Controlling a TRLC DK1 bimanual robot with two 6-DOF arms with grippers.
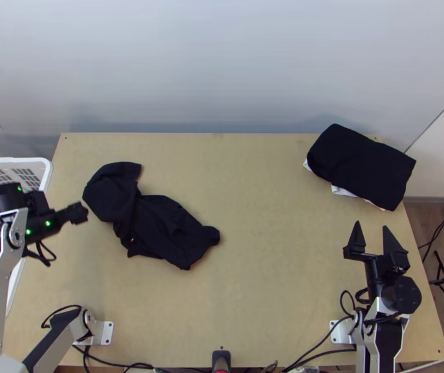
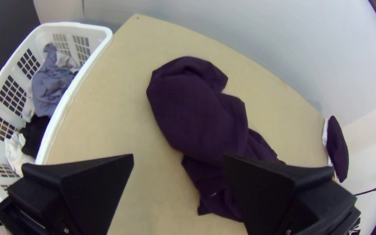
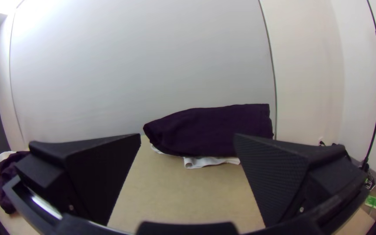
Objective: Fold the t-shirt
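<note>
Figuring the t-shirt point(image 1: 153, 227) is light and floppy, I'd pinch its edge nearest the basket point(image 1: 10, 160); left gripper point(image 2: 178, 158), right gripper point(image 3: 187, 136) both spread, empty.

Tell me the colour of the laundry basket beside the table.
The basket is white, with its rim and slotted sides showing best in the left wrist view.

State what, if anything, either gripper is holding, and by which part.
Nothing is held: the left gripper and right gripper are open; the black t-shirt lies bunched on the table.
</note>
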